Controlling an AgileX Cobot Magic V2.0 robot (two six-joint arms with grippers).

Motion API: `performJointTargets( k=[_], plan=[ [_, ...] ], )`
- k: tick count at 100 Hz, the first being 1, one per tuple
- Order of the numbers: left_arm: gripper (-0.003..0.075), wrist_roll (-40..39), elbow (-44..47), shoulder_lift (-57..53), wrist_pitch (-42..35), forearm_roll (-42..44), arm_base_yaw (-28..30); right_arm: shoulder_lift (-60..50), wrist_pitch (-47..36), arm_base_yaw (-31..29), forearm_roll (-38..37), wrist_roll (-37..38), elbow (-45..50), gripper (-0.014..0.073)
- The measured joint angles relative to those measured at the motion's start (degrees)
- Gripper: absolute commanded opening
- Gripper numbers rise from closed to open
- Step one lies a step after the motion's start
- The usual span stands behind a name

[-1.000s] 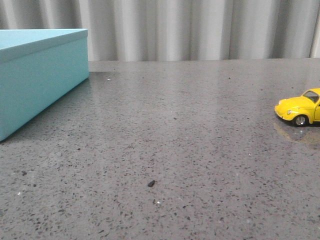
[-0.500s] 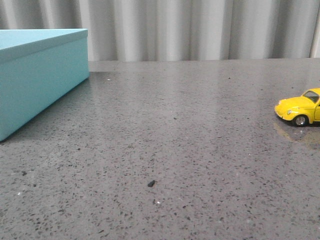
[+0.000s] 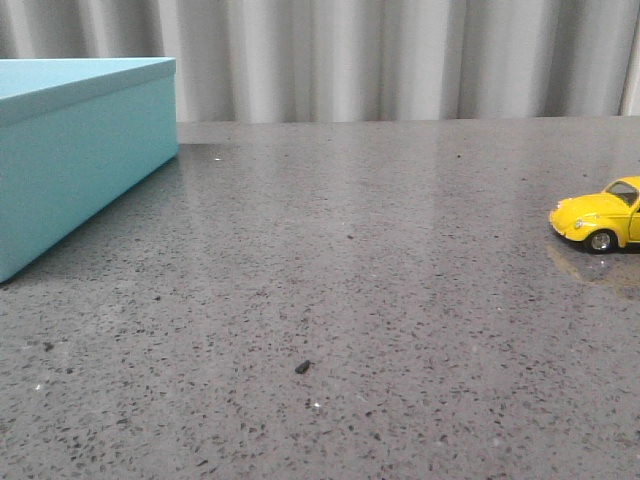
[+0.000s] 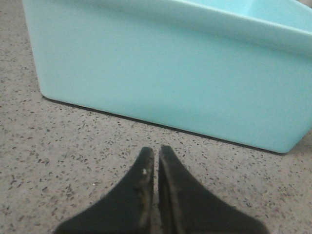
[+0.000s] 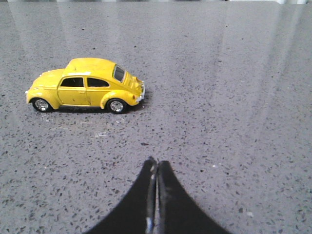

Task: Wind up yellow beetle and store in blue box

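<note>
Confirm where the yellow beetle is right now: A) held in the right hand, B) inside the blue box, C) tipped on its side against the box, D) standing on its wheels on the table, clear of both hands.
D: the yellow beetle stands on its wheels on the table, apart from the shut right hand; the left hand faces the blue box.

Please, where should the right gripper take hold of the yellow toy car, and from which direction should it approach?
Probably across the doors, coming from above. The yellow beetle stands upright on its wheels, side-on to the shut right gripper, so its flat flanks suit the fingers better than the rounded roof or bonnet. The fingers must open first.
</note>
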Motion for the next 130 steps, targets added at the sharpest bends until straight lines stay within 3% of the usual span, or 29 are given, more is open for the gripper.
performJointTargets(
  k=[72, 86, 108, 117, 130],
  plan=[
    [-0.0021, 0.0, 0.0, 0.0, 0.0, 0.0, 0.0, 0.0, 0.0, 0.0, 0.0, 0.0, 0.0, -0.0054],
    [-0.0021, 0.0, 0.0, 0.0, 0.0, 4.4, 0.0, 0.0, 0.0, 0.0, -0.2, 0.0, 0.0, -0.0054],
    [-0.0021, 0.0, 0.0, 0.0, -0.1, 7.2, 0.0, 0.0, -1.8, 0.0, -8.3, 0.0, 0.0, -0.0054],
    [-0.0021, 0.0, 0.0, 0.0, -2.1, 4.2, 0.0, 0.0, -7.3, 0.0, -7.7, 0.0, 0.0, -0.0054],
    [-0.0021, 0.0, 0.0, 0.0, -9.3, -8.7, 0.0, 0.0, -17.7, 0.0, -0.3, 0.0, 0.0, -0.0054]
  ],
)
